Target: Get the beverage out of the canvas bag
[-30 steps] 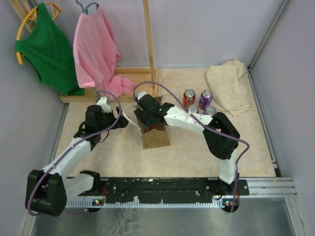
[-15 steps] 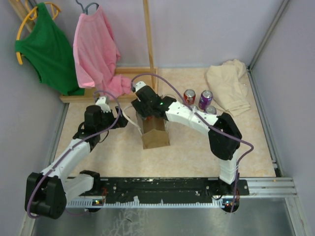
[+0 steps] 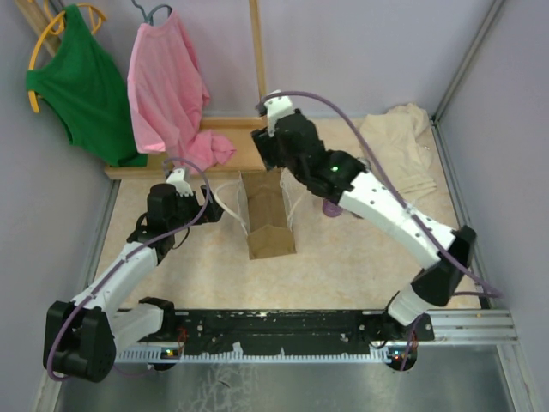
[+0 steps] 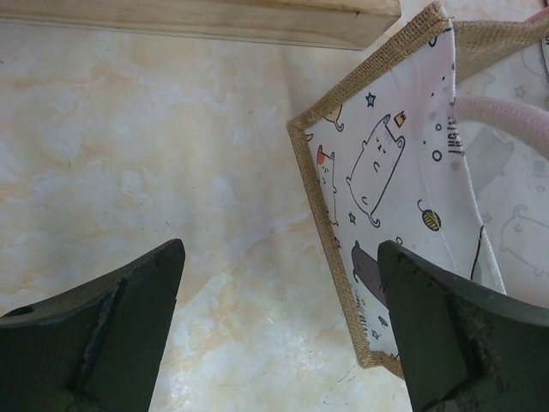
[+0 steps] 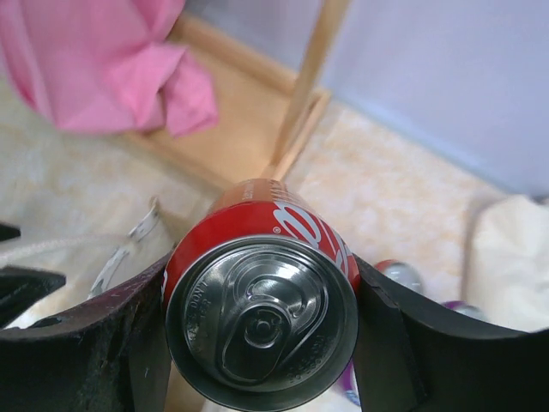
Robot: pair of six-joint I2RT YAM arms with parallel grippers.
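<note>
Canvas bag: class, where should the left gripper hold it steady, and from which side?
Probably the left wall of the canvas bag, at its top rim, from the left: it stands upright and open, so one finger of the open left gripper can slip inside.

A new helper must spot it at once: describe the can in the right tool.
Find the tan-brown canvas bag with white loop handles; the right tool hangs above its far end. Clamped in it is a red aluminium drink can with white script, the only can held aloft; the other cans sit on the table.
</note>
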